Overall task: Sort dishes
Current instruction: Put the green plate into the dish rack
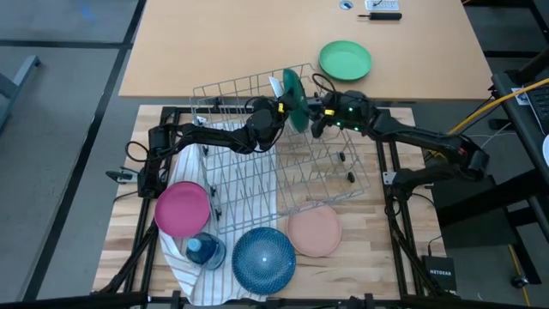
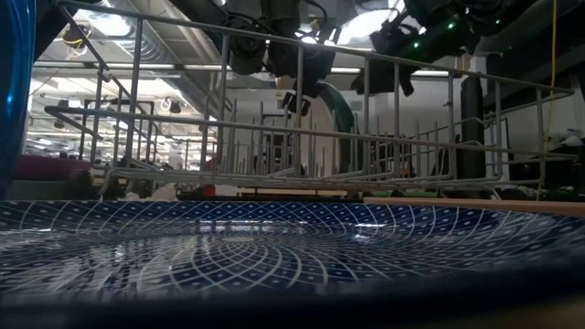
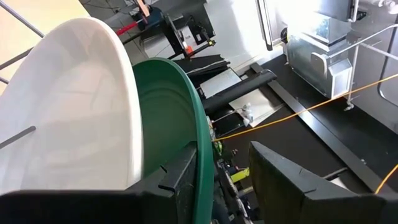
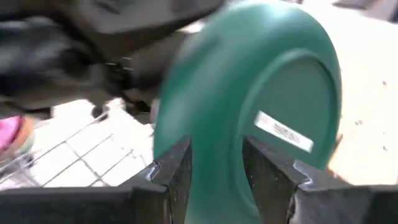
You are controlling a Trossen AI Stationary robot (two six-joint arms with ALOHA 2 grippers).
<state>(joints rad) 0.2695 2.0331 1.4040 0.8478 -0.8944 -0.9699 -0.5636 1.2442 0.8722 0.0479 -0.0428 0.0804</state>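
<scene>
A plate (image 1: 294, 99), dark green on both faces, stands on edge in the air over the far side of the wire rack (image 1: 257, 163). My left gripper (image 1: 279, 110) reaches it from the left and is part open. My right gripper (image 1: 316, 116) comes from the right and stands part open, its fingers (image 4: 177, 177) close before the plate's green back (image 4: 249, 93). A magenta plate (image 1: 182, 209), a speckled blue plate (image 1: 263, 257) and a pale pink plate (image 1: 314, 230) lie flat near the front. My left gripper has the plate's rim (image 3: 204, 168) between its two fingers, one finger (image 3: 177, 180) on each green side. It comes about level from the table's left. The plate is upright on edge and lifted clear of the rack. Whether my right gripper touches the plate cannot be told.
The tall wire rack fills the middle of the wooden table. A striped cloth (image 1: 193, 275) lies under the front left plates, with a small blue see-through container (image 1: 206, 251) on it. A vivid green plate (image 1: 346, 60) sits on the tan table beyond.
</scene>
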